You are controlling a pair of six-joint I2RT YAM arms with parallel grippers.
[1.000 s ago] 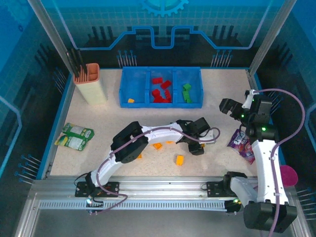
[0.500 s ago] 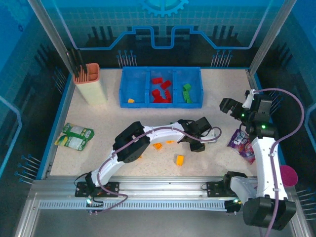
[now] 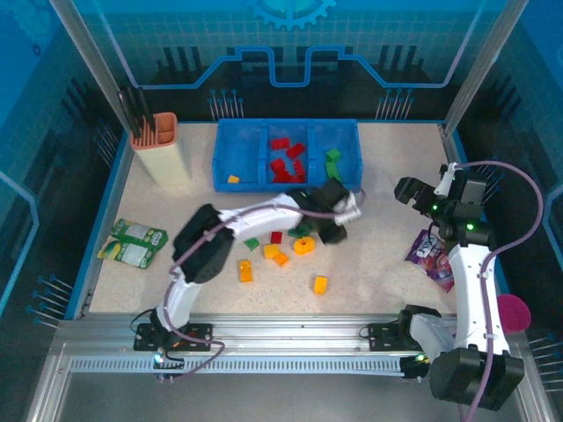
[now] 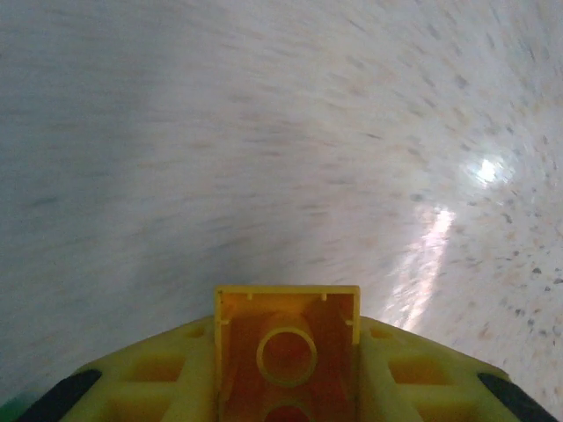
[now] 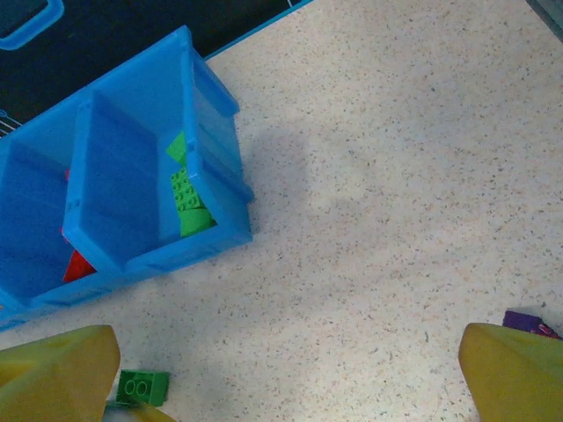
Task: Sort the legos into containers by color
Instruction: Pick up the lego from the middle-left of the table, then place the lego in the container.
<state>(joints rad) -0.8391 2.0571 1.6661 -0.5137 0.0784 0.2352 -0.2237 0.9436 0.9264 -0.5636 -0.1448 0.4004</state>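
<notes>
My left gripper hangs over the table in front of the blue tray, shut on a yellow brick whose hollow underside faces the left wrist camera. Loose legos lie just left of it: a round yellow piece, green bricks, a red brick and orange bricks. Another yellow brick lies nearer. The tray holds a yellow brick on the left, red bricks in the middle and green bricks on the right. My right gripper is open and empty over bare table, right of the tray.
A tan cup with an orange rim stands at the back left. A green snack packet lies at the left edge. A purple packet lies by the right arm, with a pink cup nearer. A green brick lies near the right gripper's left finger.
The left arm has swung back and left toward the tray with the yellow brick, uncovering the cluster of loose bricks. The right arm has barely moved.
</notes>
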